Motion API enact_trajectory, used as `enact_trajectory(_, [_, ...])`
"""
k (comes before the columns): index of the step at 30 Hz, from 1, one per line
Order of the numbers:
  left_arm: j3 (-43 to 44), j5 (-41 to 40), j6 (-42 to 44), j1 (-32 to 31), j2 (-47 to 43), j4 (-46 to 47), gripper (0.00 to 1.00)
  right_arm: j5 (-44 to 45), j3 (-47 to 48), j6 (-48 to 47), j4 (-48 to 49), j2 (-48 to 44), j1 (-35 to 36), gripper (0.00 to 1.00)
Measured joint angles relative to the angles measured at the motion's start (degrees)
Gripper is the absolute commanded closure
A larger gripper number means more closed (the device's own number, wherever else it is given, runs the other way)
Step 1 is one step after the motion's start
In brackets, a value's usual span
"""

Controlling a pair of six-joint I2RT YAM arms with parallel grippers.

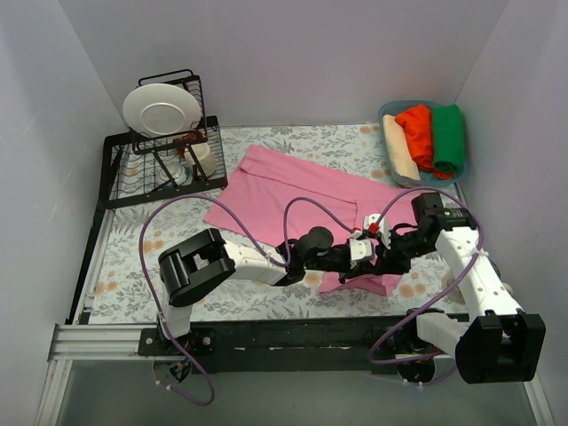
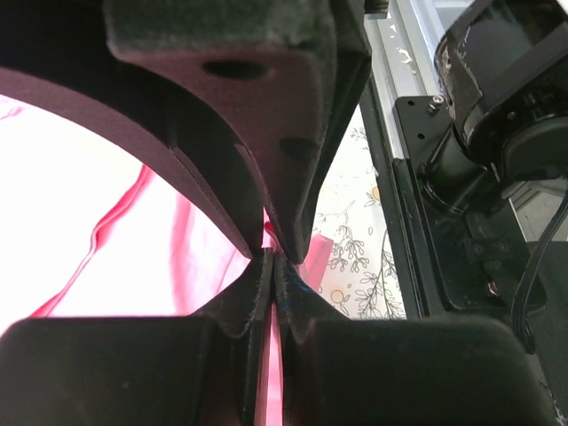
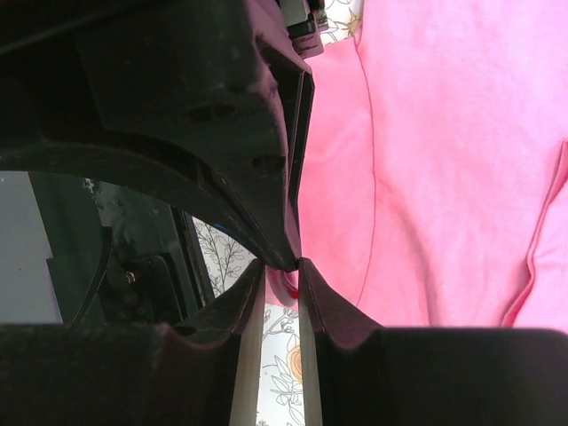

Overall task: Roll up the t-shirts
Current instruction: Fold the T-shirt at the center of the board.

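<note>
The pink t-shirt (image 1: 293, 182) lies spread across the floral mat, with its near end bunched under both grippers. My left gripper (image 1: 358, 255) is shut on that near end; pink cloth shows between its closed jaws in the left wrist view (image 2: 271, 266). My right gripper (image 1: 383, 253) sits right beside it and is part open, with the pink edge at its tips (image 3: 288, 271). Pink cloth fills much of both wrist views (image 2: 115, 240) (image 3: 444, 160). The cream (image 1: 399, 153), orange-red (image 1: 417, 133) and green (image 1: 449, 138) t-shirts lie rolled in a bin.
The blue-rimmed bin (image 1: 387, 110) stands at the back right corner. A black dish rack (image 1: 120, 182) with a white plate (image 1: 161, 109) stands at the back left. White walls close in three sides. A black rail (image 1: 293, 342) runs along the near edge.
</note>
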Motion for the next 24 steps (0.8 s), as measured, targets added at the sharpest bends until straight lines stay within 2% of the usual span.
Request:
enact_trajectory(6, [-0.5,0.2,0.8,-0.2,0.0,-0.5,1.00,-0.4,-2.6,1.4,1.8,-2.0,-0.1,0.66])
enact_trajectory(9, [-0.5,0.2,1.2,-0.2,0.0,-0.9,1.00,-0.3,-2.9,1.5,1.9,-2.3,-0.1,0.77])
enact_trajectory(11, [-0.5,0.2,1.2,-0.2,0.0,-1.0,1.00,-0.2,-2.9,1.4,2.0,-2.3,-0.1,0.81])
enact_trajectory(15, [-0.7,0.0,1.4,-0.2,-0.1,-1.4,1.00,0.2,-3.3,1.5,2.1,-2.3,-0.1,0.99])
enact_trajectory(16, [-0.8,-0.1,1.4,-0.2,-0.1,-1.5,1.00,0.2,-3.4,1.6,2.2,-2.3,-0.1,0.99])
enact_trajectory(17, [-1.0,-0.2,1.4,-0.2,-0.2,-1.5,0.99,0.2,-3.5,1.7,2.4,-2.3,-0.1,0.99])
enact_trajectory(23, [-1.2,-2.3,1.0,-0.2,-1.4,-3.7,0.75,0.5,-3.4,3.3,3.1,-2.3,0.0,0.99])
enact_trajectory(24, [-1.2,-2.7,1.0,-0.2,-1.9,-4.5,0.77,0.7,-3.1,3.7,3.1,-2.3,0.0,0.99])
